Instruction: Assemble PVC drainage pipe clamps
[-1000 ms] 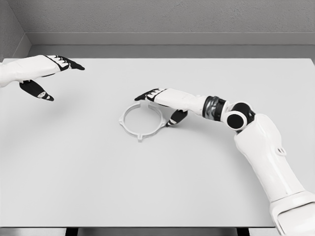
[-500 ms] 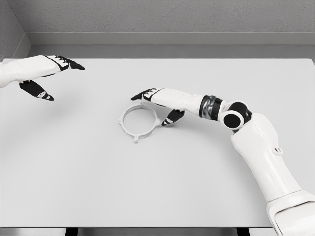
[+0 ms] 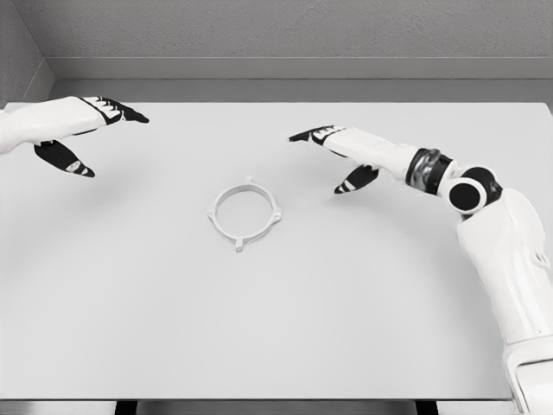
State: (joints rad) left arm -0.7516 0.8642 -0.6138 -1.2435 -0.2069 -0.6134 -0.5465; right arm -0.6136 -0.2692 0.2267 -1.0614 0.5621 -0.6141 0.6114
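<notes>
Clamp ring point(image 3: 245, 213) — flat on tabletop point(image 3: 285, 328), ungrasped; right hand point(image 3: 339, 149) fingers open, left hand point(image 3: 82, 130) likewise — approach the rim squarely.

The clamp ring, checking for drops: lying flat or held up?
Flat: the clamp ring lies on the table, apart from the open right hand.

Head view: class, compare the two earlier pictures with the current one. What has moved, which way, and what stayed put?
The right hand, which was at the white plastic ring-shaped pipe clamp, has drawn back to the right and away from the robot, open and holding nothing. The clamp slid slightly left before the hand left, and now lies free on the white table. The left hand has not moved.
</notes>
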